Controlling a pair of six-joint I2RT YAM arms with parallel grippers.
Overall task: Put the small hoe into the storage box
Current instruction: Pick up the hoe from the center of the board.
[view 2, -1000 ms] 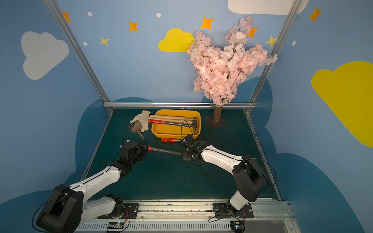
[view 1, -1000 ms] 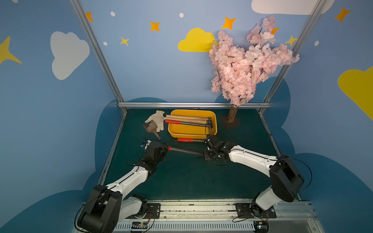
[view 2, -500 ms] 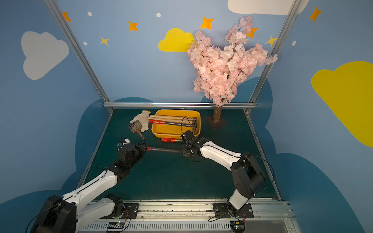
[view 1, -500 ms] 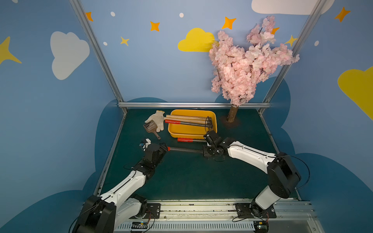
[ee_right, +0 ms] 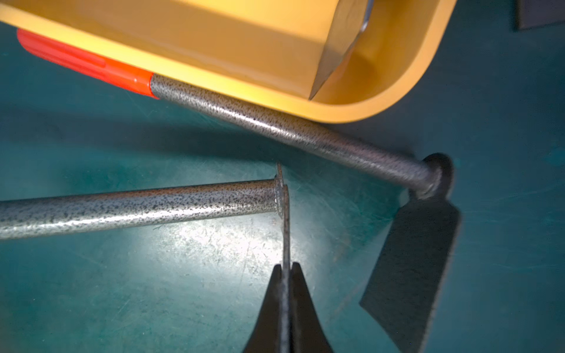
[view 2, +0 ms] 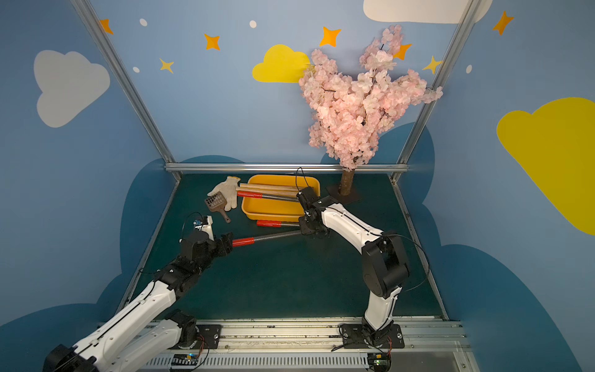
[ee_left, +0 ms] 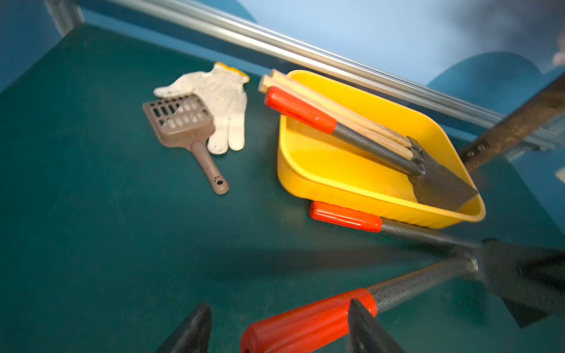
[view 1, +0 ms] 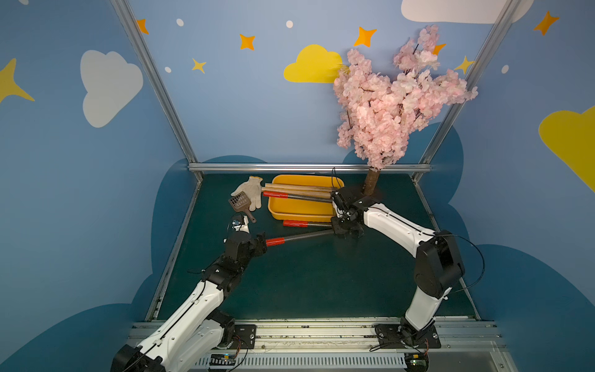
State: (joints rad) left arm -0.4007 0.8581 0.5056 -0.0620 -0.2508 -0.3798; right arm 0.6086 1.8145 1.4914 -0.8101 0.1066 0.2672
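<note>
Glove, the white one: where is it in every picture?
Top view: glove left of the storage box.
Top view: same place.
Left wrist: beside the storage box, partly under the scoop.
Right wrist: not shown.
Shared landmark: the storage box.

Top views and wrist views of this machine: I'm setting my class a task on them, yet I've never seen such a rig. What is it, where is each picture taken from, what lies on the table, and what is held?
It is a robot with two arms, each ending in a two-finger gripper, working over a green table. Both top views look down from one camera head above. Each wrist view comes from a camera on one arm.

On the table are a yellow storage box with tools in it, a white glove, a brown scoop, a second hoe beside the box, and a pink tree.

The right gripper pinches the blade of the small hoe. The left gripper stands open around its red grip.
</note>
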